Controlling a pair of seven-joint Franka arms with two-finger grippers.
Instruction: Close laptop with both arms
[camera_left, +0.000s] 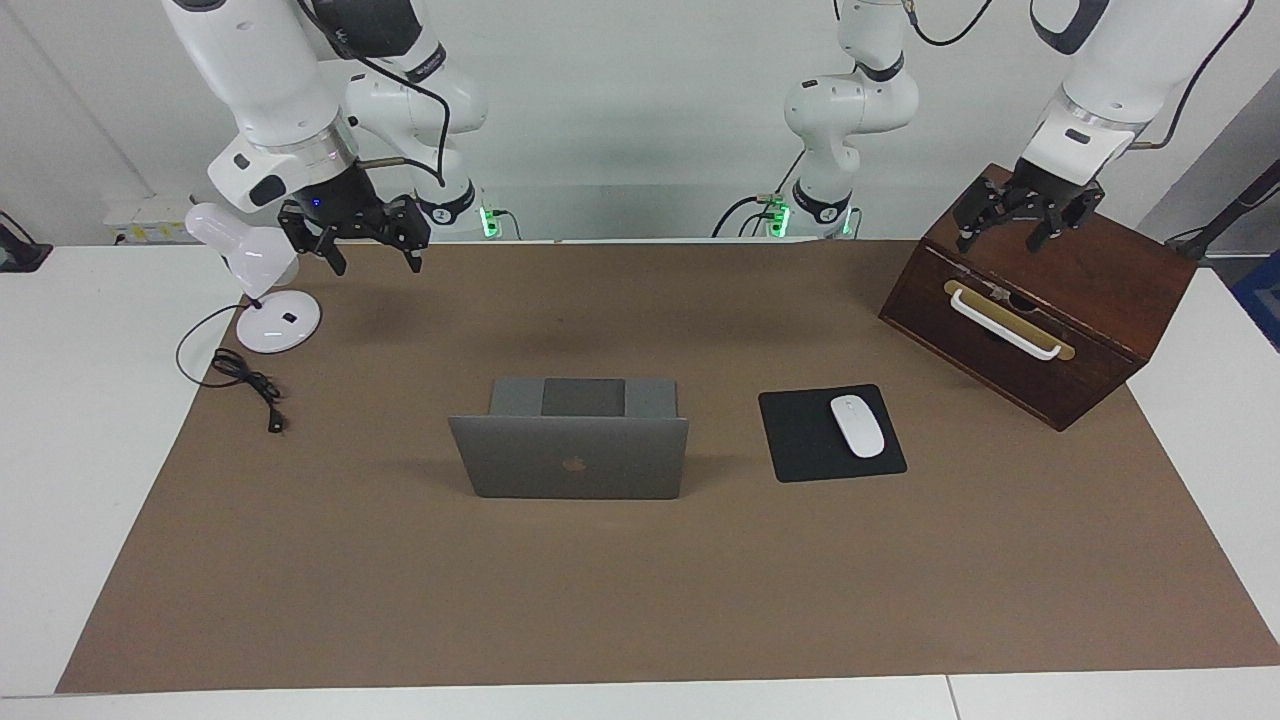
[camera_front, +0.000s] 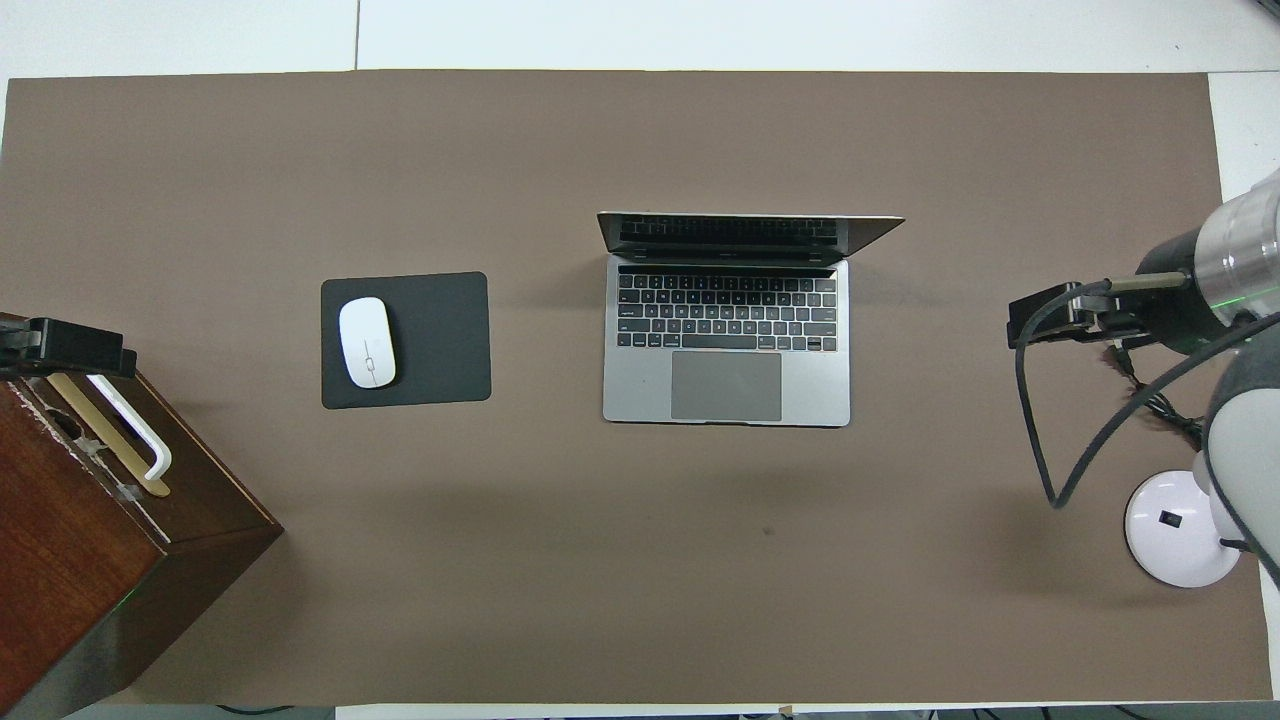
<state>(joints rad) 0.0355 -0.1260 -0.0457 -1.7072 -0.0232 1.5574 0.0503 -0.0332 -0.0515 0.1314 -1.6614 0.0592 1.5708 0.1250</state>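
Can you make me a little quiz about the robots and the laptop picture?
1. True or false: the laptop is already shut.
2. What lies on the black mouse pad? A) a pen B) a white mouse C) a cup
3. Fill in: the left gripper hangs over the wooden ____, and the right gripper hangs beside the white desk lamp.

Key: 1 false, its lid stands up. 2 B. 3 box.
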